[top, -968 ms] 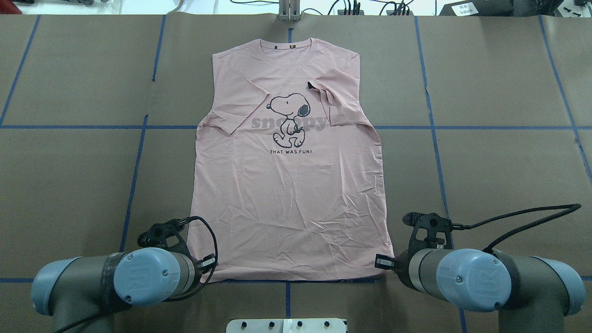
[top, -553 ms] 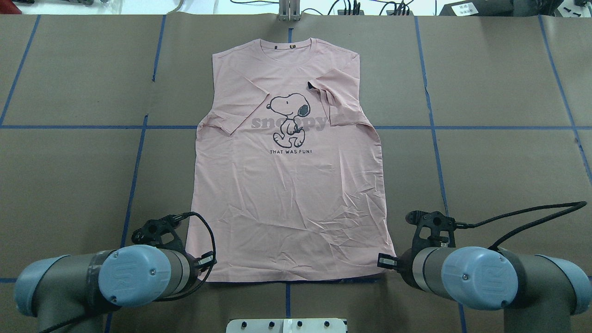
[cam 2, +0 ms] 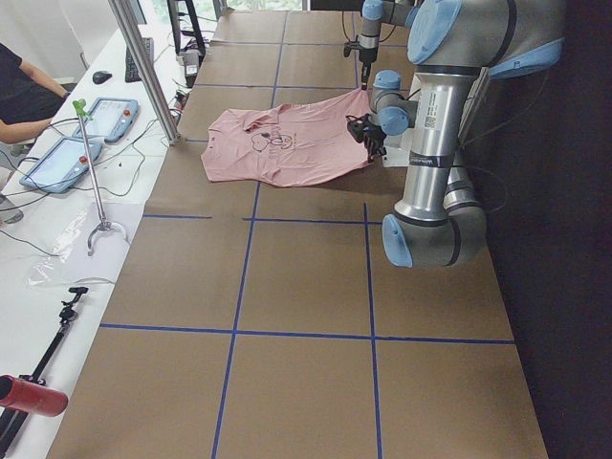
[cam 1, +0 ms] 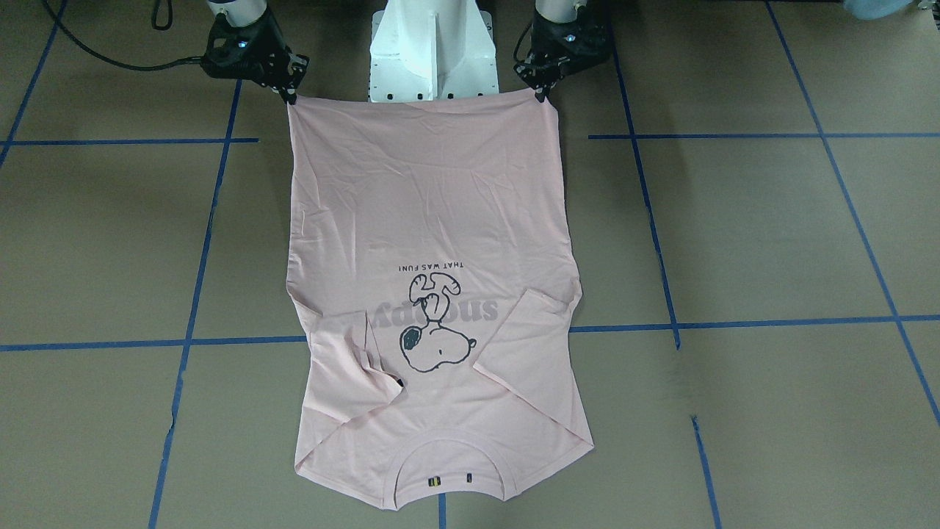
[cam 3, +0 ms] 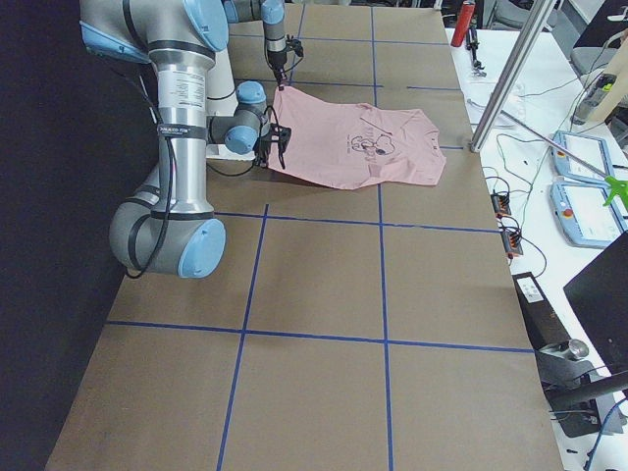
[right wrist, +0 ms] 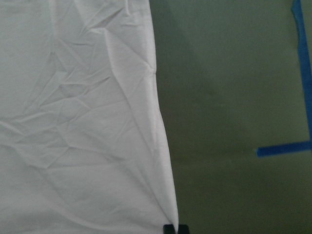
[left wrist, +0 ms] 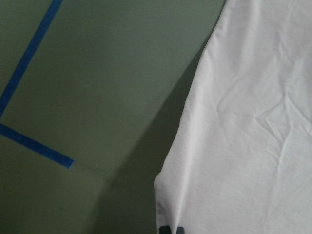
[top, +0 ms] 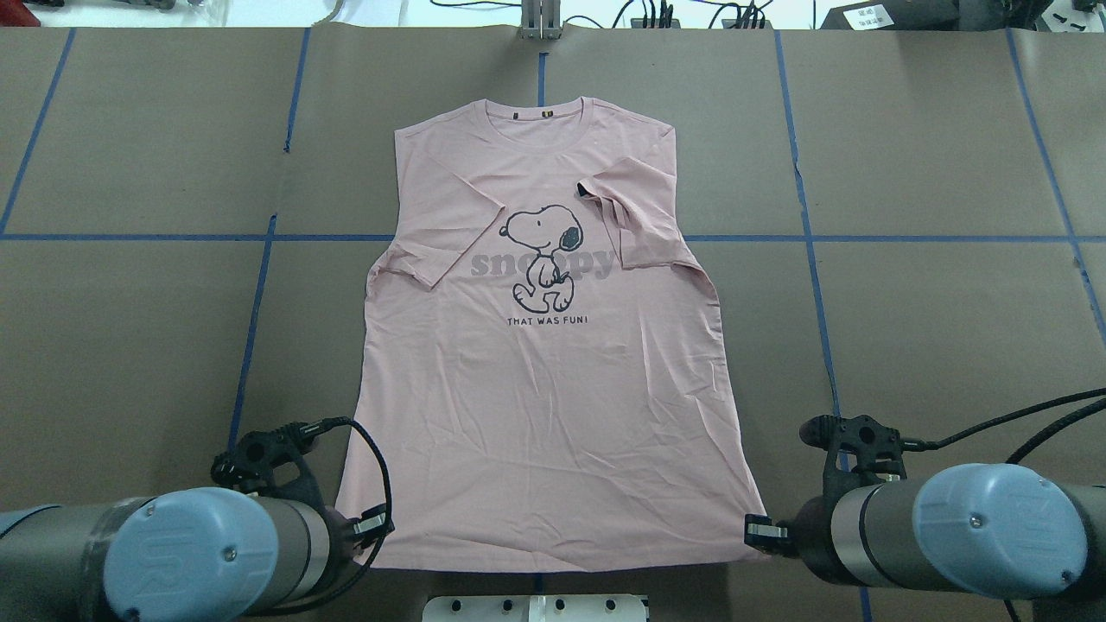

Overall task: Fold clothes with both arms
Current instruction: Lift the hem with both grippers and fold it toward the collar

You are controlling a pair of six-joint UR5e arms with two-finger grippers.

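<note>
The pale pink T-shirt [top: 544, 363] lies print-up on the brown table, collar at the far side and both sleeves folded in over the chest. The dog print [top: 544, 257] shows at mid-chest. My left gripper [cam 1: 543, 94] is shut on the hem's left corner, and its fingertips pinch the cloth in the left wrist view [left wrist: 171, 229]. My right gripper [cam 1: 290, 95] is shut on the hem's right corner, which also shows in the right wrist view [right wrist: 174, 228]. The hem is stretched taut between them and raised a little above the table. In the overhead view both grippers show beside the wrists.
The white pedestal base [cam 1: 429, 44] stands just behind the hem. Blue tape lines [top: 259, 259] cross the brown table cover. A metal post [top: 540, 19] stands at the far edge. A side desk with tablets [cam 2: 57, 143] and an operator lies beyond it.
Both arms have drawn back toward the robot's base and spread slightly apart. The shirt has been dragged toward the base with them, its hem pulled wider.
</note>
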